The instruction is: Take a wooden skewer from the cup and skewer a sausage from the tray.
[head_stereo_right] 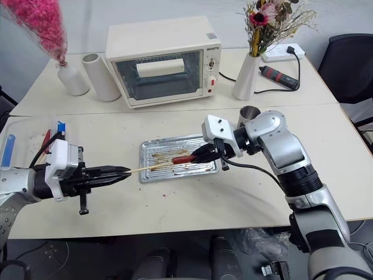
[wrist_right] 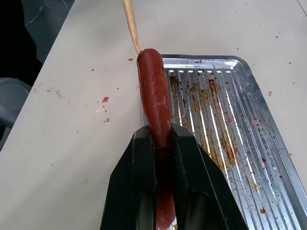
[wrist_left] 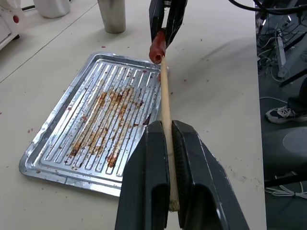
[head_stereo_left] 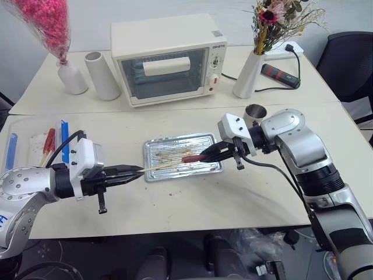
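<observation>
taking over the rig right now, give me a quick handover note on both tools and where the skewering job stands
Left tool: shut on the wooden skewer, held nearly level, tip aimed at the sausage.
Right tool: shut on the sausage, held lifted over the tray, free end facing the skewer.
The cup stands behind the right arm, beyond the tray.
Done: skewer taken from the cup, sausage picked off the tray, the two lined up; in the wrist views the tip meets the sausage's end.
Left: push the skewer in along the sausage's length. How far it has entered, if at all, I cannot tell.

small oven (head_stereo_left: 168, 57) logo, possibly unreadable
</observation>
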You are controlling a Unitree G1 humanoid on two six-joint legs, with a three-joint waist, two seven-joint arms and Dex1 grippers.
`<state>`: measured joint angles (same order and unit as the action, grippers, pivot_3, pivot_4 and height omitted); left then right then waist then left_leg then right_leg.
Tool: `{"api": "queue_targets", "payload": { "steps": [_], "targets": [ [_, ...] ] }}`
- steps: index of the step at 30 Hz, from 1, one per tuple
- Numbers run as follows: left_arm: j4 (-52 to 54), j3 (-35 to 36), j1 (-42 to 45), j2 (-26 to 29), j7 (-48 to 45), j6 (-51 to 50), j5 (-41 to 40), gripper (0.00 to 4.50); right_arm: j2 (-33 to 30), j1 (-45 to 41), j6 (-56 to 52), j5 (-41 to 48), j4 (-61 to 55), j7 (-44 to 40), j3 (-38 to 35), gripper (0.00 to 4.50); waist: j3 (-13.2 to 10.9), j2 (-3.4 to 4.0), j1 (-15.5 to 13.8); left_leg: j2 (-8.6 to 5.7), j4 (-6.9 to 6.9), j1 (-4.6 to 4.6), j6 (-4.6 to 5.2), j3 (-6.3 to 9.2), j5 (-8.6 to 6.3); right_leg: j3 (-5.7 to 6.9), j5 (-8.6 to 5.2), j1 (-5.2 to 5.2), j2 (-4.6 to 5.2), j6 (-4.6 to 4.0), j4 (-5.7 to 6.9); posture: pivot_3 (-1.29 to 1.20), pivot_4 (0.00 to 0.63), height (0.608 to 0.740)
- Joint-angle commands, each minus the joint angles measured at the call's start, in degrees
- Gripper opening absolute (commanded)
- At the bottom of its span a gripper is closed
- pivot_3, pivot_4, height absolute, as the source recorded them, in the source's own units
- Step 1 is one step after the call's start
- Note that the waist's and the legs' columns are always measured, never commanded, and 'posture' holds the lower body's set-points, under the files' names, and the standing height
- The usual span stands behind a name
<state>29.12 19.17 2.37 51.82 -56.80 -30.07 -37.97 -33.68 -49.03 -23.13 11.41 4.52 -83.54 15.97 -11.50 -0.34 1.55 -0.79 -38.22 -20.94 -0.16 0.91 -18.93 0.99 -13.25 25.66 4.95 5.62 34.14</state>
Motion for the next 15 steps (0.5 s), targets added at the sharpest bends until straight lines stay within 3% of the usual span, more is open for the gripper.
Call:
{"api": "queue_targets", "payload": {
  "steps": [1, 15],
  "targets": [
    [0.1, 1.0, 0.1, 0.5, -0.3, 1.2, 0.2, 0.0, -0.6, -1.4, 0.1, 1.2, -2.1, -0.2, -0.5, 0.18, 0.0, 0.0, 0.0, 0.0, 0.0, 0.0, 0.0, 0.0, 0.0, 0.0, 0.0, 0.0, 0.0, 0.0, 0.0, 0.0, 0.15, 0.74],
    [-0.4, 0.2, 2.0, 0.5, -0.3, 1.1, 0.4, 0.0, -0.7, -1.8, -0.7, 1.7, -2.4, 0.1, -0.7, 0.18, 0.0, 0.0, 0.0, 0.0, -0.04, 0.01, 0.0, -0.01, 0.0, -0.01, 0.0, 0.0, 0.0, 0.0, 0.13, 0.0, 0.15, 0.74]
  ]
}}
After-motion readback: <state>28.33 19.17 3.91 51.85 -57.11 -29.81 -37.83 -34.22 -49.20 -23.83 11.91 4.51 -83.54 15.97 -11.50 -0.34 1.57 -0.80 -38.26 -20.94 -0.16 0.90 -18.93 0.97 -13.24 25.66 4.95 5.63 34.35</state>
